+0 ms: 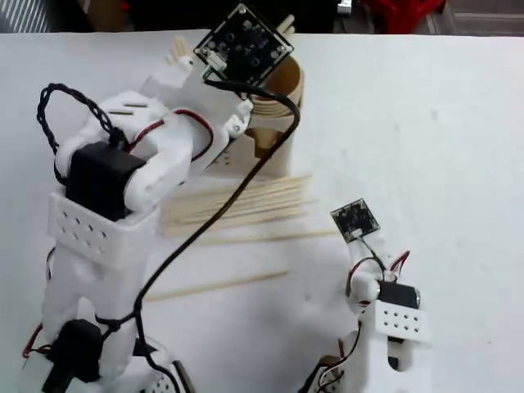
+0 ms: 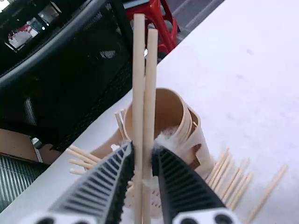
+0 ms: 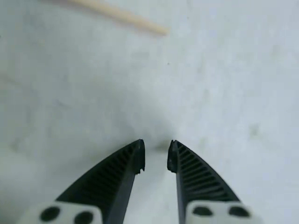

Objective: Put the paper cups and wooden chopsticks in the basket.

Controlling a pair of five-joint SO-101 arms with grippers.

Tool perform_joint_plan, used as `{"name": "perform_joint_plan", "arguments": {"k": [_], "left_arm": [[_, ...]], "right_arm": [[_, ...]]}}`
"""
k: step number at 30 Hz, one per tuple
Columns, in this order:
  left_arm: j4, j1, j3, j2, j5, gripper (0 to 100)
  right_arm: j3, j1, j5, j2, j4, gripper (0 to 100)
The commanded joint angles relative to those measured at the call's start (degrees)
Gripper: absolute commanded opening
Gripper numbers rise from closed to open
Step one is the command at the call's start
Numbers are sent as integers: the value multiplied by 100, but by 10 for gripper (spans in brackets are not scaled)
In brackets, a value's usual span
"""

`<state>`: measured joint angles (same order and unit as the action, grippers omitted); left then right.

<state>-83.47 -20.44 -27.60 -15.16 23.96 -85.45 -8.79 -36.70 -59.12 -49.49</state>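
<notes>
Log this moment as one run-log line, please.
left gripper: shut on two wooden chopsticks | near paper cups | right gripper: open, empty | loose chopsticks on table

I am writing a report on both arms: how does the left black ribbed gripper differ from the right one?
The left gripper is shut on two pale wooden chopsticks; the right gripper holds nothing, jaws slightly apart. The left gripper is near the tan paper cups; the right gripper is over bare white table. Both are black and ribbed.

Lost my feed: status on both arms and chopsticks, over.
Left gripper shut on two pale wooden chopsticks over tan round container. Right gripper slightly open, empty, low over white table. Loose chopstick pile beside container. Nothing blocking.
</notes>
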Motion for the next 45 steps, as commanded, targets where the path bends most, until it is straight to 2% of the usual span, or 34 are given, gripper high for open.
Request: {"name": "perform_joint_plan", "arguments": {"k": [1,10,15,19,28,32,36,41,45], "left_arm": [[941,48,-237,-163,-413,23],[3235,725,0,48,-1407,23],[4193,1182,519,558,-2136,23],[4774,1385,844,884,-2444,23],[4791,1411,1169,1499,-2629,25],[4229,1420,1125,1455,-2629,37],[3895,1437,1152,1279,-2629,94],[3648,1692,1108,892,-2602,87],[3095,1789,1108,163,-2453,88]], "right_arm": [[79,-22,-26,-75,75,98],[79,-22,-18,-84,75,98],[79,-22,-26,-84,75,98],[88,-22,-26,-84,75,98],[88,-22,-26,-84,75,98],[88,-22,-35,-84,75,98],[88,-22,-35,-84,75,98],[97,-22,-26,-84,75,98],[105,-22,-26,-84,75,98]]}}
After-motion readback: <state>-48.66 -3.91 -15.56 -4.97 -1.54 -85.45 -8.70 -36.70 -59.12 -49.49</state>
